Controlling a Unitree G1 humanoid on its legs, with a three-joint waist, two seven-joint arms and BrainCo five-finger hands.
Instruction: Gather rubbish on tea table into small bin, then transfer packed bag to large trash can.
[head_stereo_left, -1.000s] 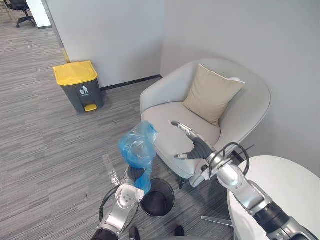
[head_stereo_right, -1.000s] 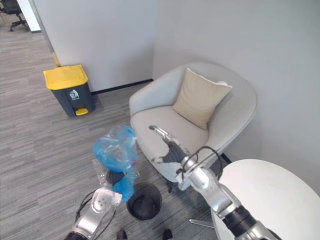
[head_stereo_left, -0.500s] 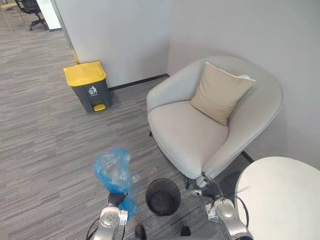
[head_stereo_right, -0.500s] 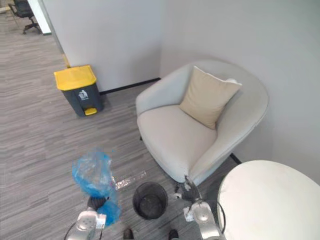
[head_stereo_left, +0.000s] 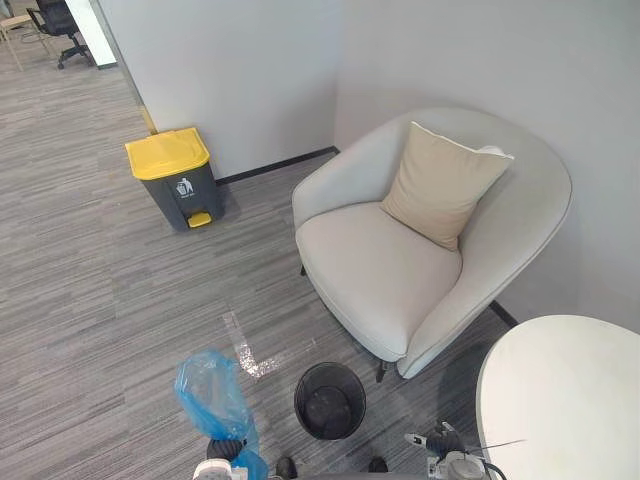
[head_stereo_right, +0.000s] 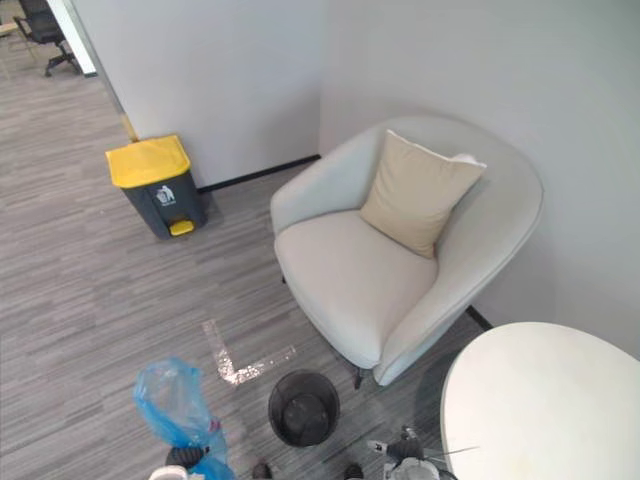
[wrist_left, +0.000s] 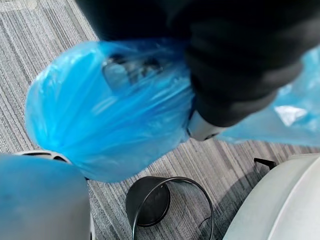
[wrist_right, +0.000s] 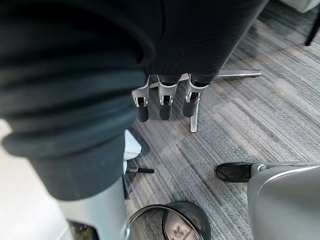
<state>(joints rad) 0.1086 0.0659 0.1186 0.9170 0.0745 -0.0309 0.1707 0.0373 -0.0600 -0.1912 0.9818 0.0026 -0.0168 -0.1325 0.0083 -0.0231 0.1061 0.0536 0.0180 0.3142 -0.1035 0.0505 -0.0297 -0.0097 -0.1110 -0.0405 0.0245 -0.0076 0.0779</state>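
A packed blue rubbish bag (head_stereo_left: 208, 392) stands up from my left hand (head_stereo_left: 218, 468) at the lower edge of the left eye view, left of the small black mesh bin (head_stereo_left: 329, 400). In the left wrist view the bag (wrist_left: 100, 110) bulges past the hand's dark cover, and a finger (wrist_left: 201, 128) presses against its gathered neck. The large grey trash can with a yellow lid (head_stereo_left: 171, 175) stands by the far wall. My right hand (head_stereo_left: 447, 462) hangs low beside the white round tea table (head_stereo_left: 560, 400), its fingers (wrist_right: 164, 102) straight and holding nothing.
A light grey armchair (head_stereo_left: 380, 270) with a beige cushion (head_stereo_left: 440, 185) stands in the corner behind the small bin. An L-shaped strip of tape (head_stereo_left: 245, 350) lies on the grey carpet. A black office chair (head_stereo_left: 62, 18) stands far off at the back left.
Both arms have dropped. The bag has come down from chair height to the view's lower edge, left of the small bin. My right hand has left the chair's front and hangs by the table.
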